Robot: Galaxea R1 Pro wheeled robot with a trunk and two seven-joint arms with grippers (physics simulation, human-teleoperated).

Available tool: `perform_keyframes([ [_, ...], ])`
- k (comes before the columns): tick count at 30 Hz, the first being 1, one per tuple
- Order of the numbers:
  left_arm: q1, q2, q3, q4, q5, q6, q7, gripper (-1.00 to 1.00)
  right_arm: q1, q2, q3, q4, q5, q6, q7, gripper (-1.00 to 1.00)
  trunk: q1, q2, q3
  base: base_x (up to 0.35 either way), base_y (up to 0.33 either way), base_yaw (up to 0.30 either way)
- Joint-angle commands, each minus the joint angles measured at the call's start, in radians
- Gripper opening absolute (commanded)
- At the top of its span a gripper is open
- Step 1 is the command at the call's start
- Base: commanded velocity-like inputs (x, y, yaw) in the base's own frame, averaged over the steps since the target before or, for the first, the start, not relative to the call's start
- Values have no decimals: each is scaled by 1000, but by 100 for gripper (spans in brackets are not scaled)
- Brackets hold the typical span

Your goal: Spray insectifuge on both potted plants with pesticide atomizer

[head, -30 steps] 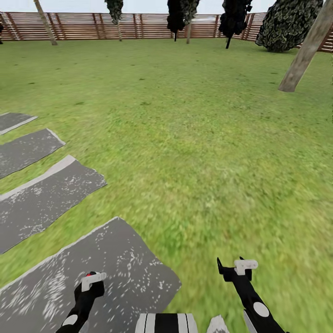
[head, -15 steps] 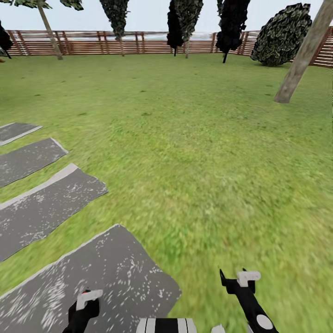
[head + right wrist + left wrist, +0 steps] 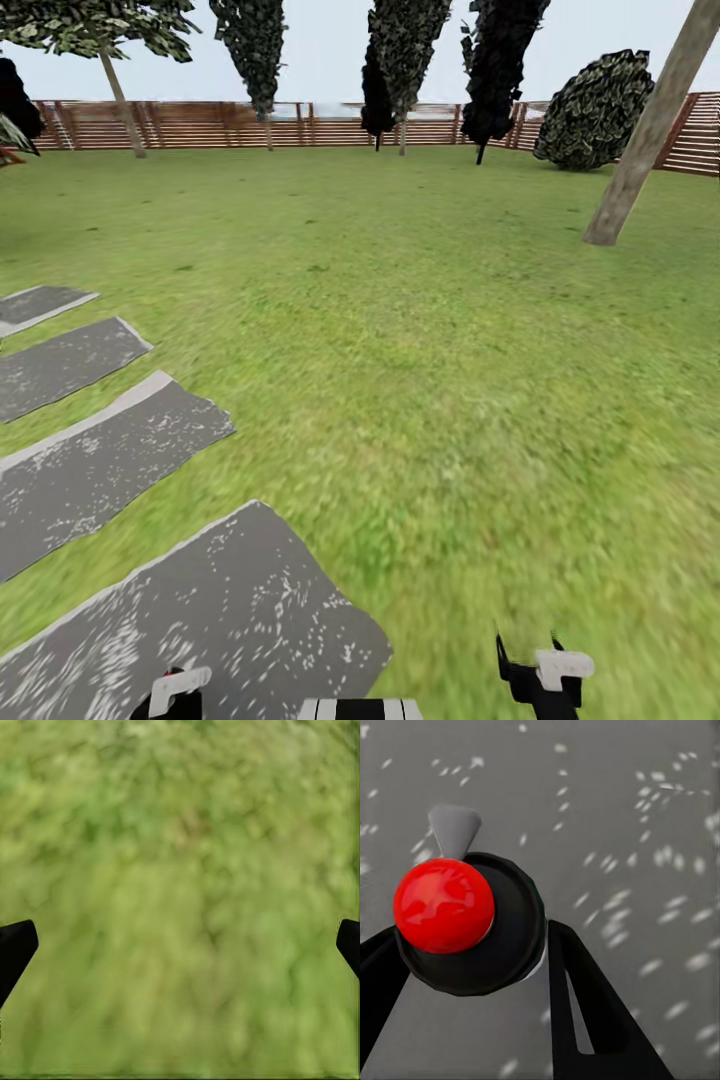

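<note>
— At the bottom edge of the head view, what is seen of the tools?

— The left tool [image 3: 172, 690] is seen over the nearest of the stepping slabs [image 3: 230, 610]; the right tool [image 3: 545, 668] is seen over the lawn [image 3: 420, 330], just beside that slab's edge.

— How are they set?

— In the left wrist view a black round object [image 3: 510, 937] with a red ball [image 3: 442, 904] and a grey cone [image 3: 454, 825] is gripped between the two fingers [image 3: 585, 1005], with speckled grey stone beneath. What the object is cannot be told. In the right wrist view the fingers [image 3: 15, 945] are spread to the edges — nothing is held between them, and blurred grass lies below.

— And the garden relative to the tools?

— It is spread all around and ahead of them. More slabs are laid in a row off to the left. Well apart from both tools, at the far side of the lawn, a brown slatted fence [image 3: 200, 125] is seen, with dark trees [image 3: 400, 50] and a rounded bush [image 3: 595, 110] before it — a leaning trunk [image 3: 640, 140] stands at the right.
</note>
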Motion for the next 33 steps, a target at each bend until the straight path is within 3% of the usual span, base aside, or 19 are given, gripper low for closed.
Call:
perform_keyframes([
  [1, 0, 0, 1, 2, 1, -3, 0, -100, 1, 0, 0, 27, 0, -10, -3, 100, -1, 0, 3, 0, 0, 0],
  [6, 2, 0, 2, 6, 2, -2, 2, -100, 4, 3, 3, 97, 2, -22, 0, 100, -3, 1, 23, 0, 0, 0],
  [17, 9, 0, 3, 9, 3, -6, 4, -100, 4, 10, 7, 119, 5, -23, 3, 100, -8, 4, 65, 0, 0, 0],
  [33, 11, 0, 2, 9, 2, -6, 4, -100, 4, 12, 7, 138, 5, -23, 3, 100, -69, 116, 115, 0, 0, 0],
])
